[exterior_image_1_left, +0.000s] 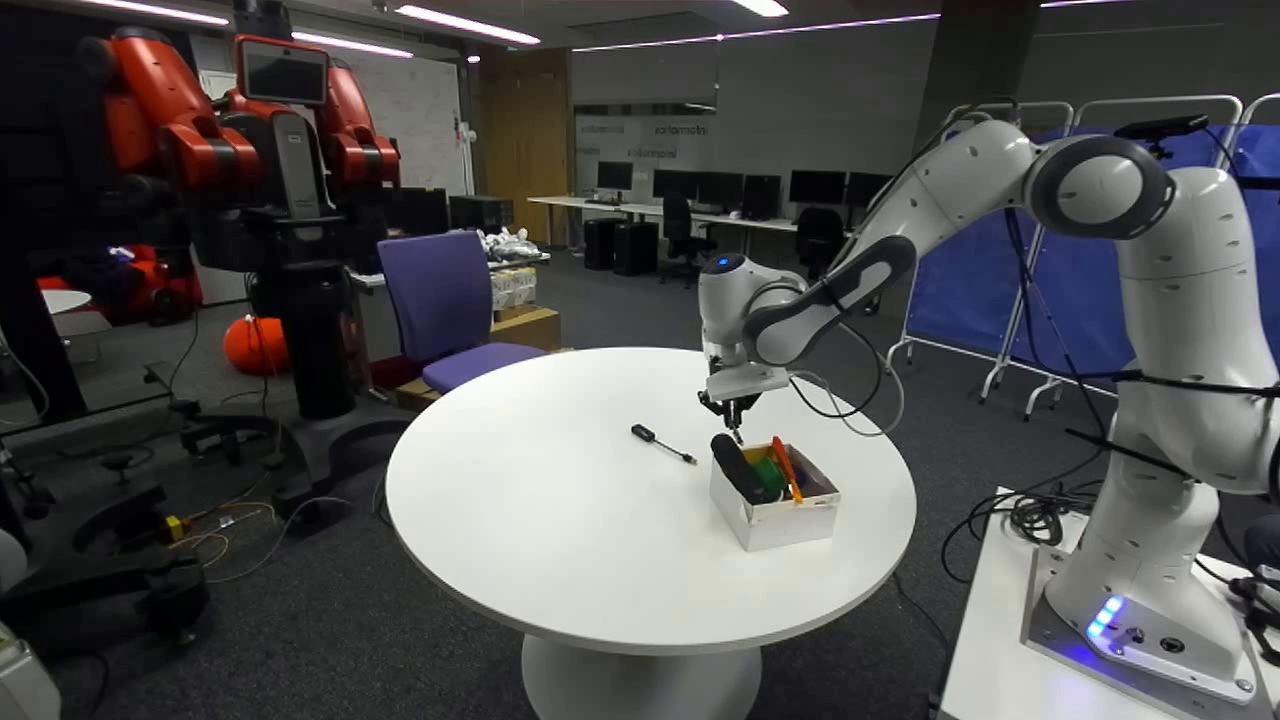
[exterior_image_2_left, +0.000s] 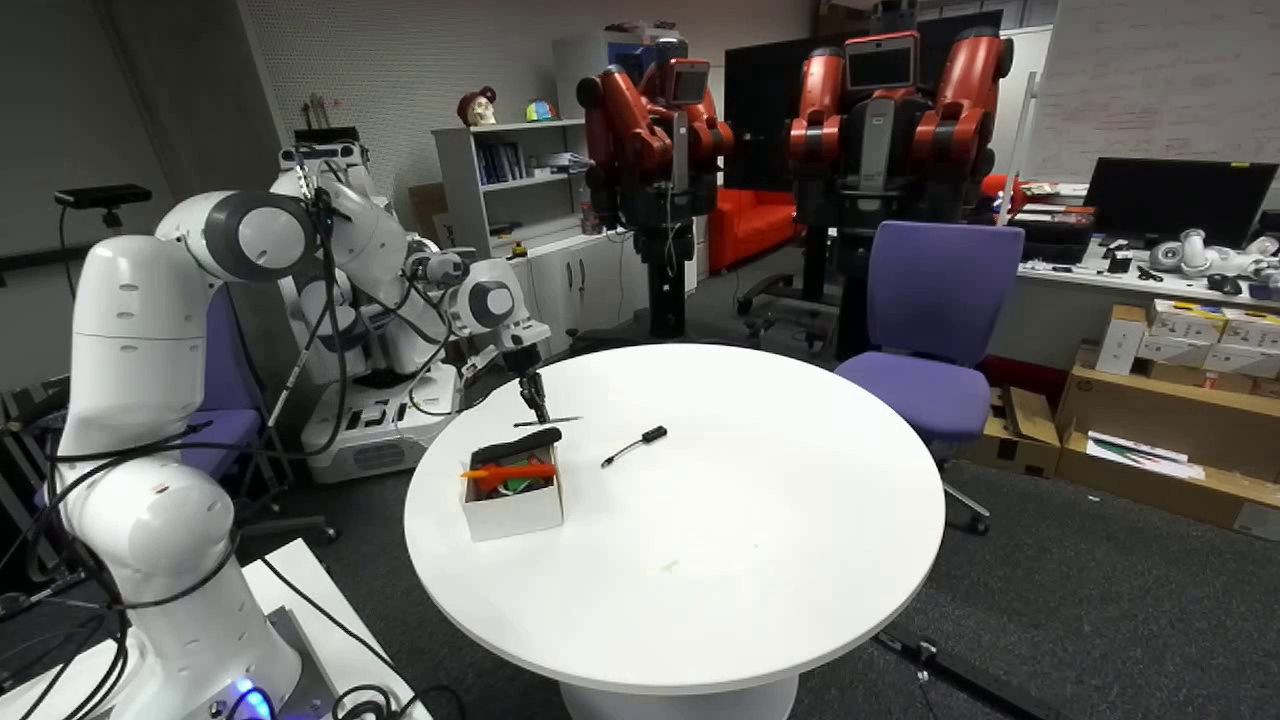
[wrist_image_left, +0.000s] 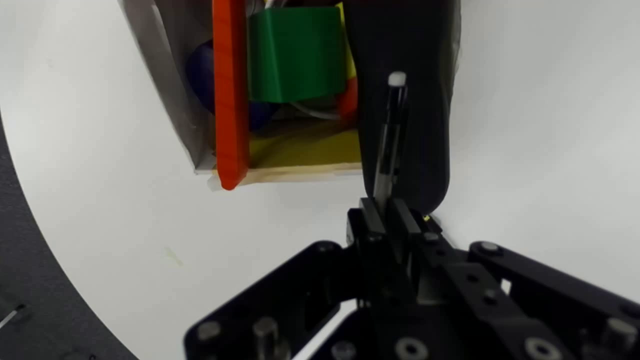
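Gripper (wrist_image_left: 389, 217) clenched, a slim pen-like stick (wrist_image_left: 392, 125) pinched between its fingertips: clear plastic barrel, dark band, white end. An exterior view shows it jutting out on both sides, so the grip is near its middle. In the wrist view the white end lies over a long, rounded matte-black case (wrist_image_left: 425, 145); an exterior view leaves a strip of worktop (exterior_image_1_left: 560, 540) visible between the two, so apart.

Case runs along one wall of a white open-topped cardboard box (exterior_image_1_left: 792, 525), its end poking past the rim at the corner. Gripper hangs just beside that corner. Box stands near the edge of the round white worktop closest to the arm's white base (exterior_image_1_left: 1150, 610). Also in the box: flat-sided orange-red plastic bar (wrist_image_left: 231, 100), tip over the rim; glossy green block (wrist_image_left: 300, 55) beside it. Small black adapter with short cable (exterior_image_2_left: 653, 435) on the worktop, towards its centre.

Step in hand, my reading: stick secured and aloft, not yet set down. Any move from here calls for a steady pinch and enough height to clear the bulging case.
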